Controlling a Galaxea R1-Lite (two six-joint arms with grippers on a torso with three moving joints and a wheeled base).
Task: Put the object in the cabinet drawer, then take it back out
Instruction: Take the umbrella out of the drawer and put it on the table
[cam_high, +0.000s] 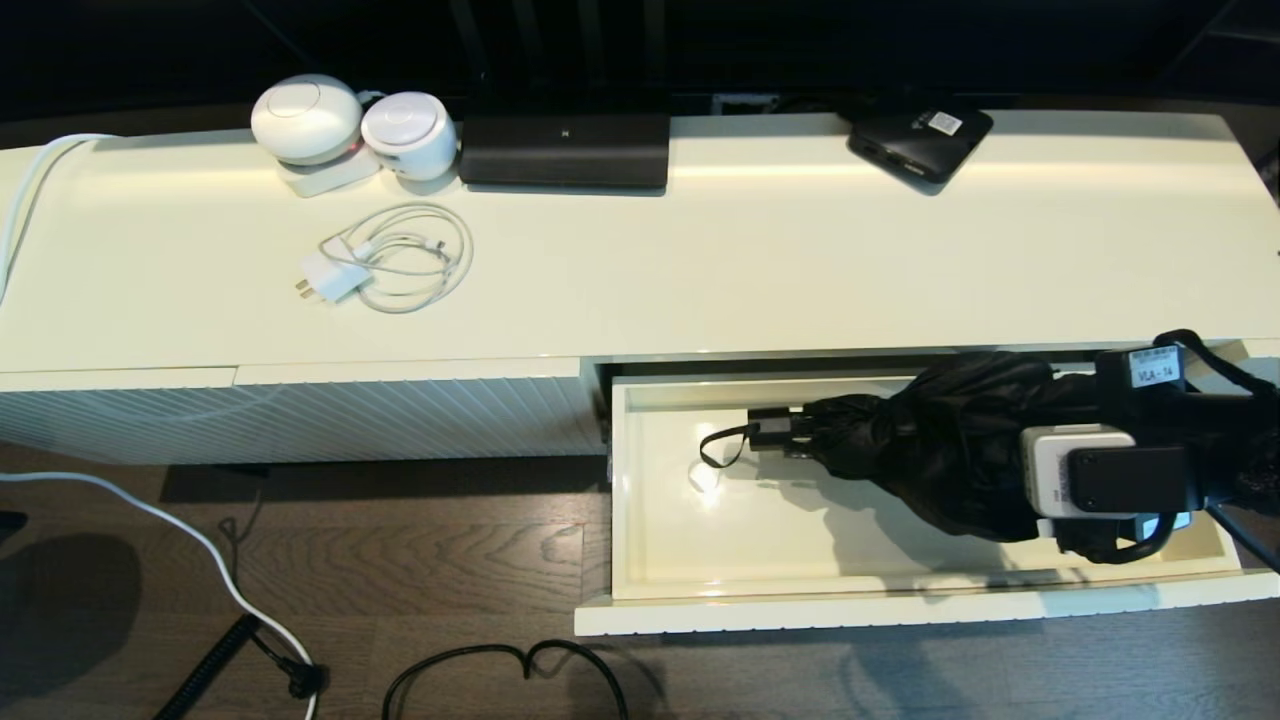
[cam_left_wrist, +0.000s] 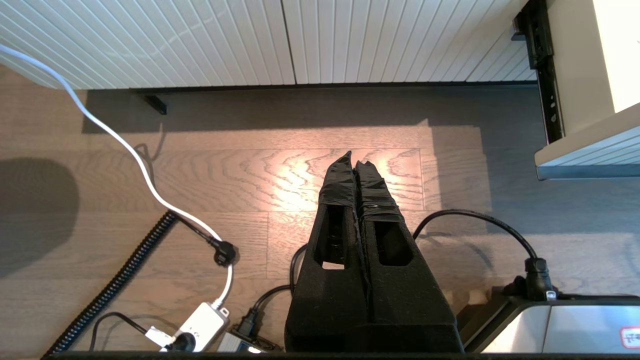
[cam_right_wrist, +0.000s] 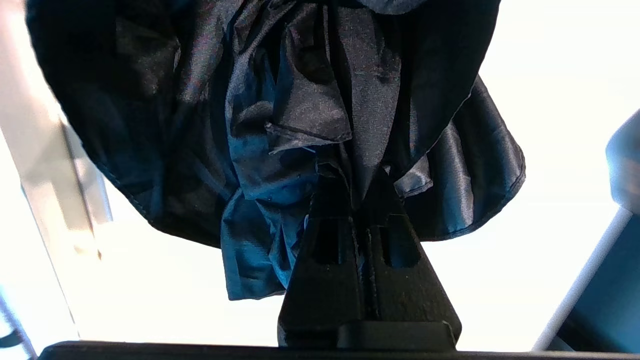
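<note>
The cabinet drawer (cam_high: 900, 610) is pulled out at the right, its glossy cream inside partly in view. Over it hangs the black folding umbrella (cam_high: 930, 450), lying sideways, its short handle (cam_high: 770, 428) and wrist loop (cam_high: 722, 447) pointing left and casting a shadow on the drawer floor. My right gripper (cam_right_wrist: 356, 180) is shut on a fold of the umbrella's loose fabric (cam_right_wrist: 300, 100); in the head view its fingers are buried in the cloth beside the wrist (cam_high: 1100, 480). My left gripper (cam_left_wrist: 354, 157) is shut and holds nothing, low over the wooden floor in front of the cabinet.
On the cabinet top lie a white charger with coiled cable (cam_high: 385, 260), two round white devices (cam_high: 305, 118), a black box (cam_high: 565, 148) and a flat black box with a white sticker (cam_high: 920, 140). A ribbed panel (cam_high: 300, 415) is left of the drawer. Cables (cam_high: 500, 660) cross the floor.
</note>
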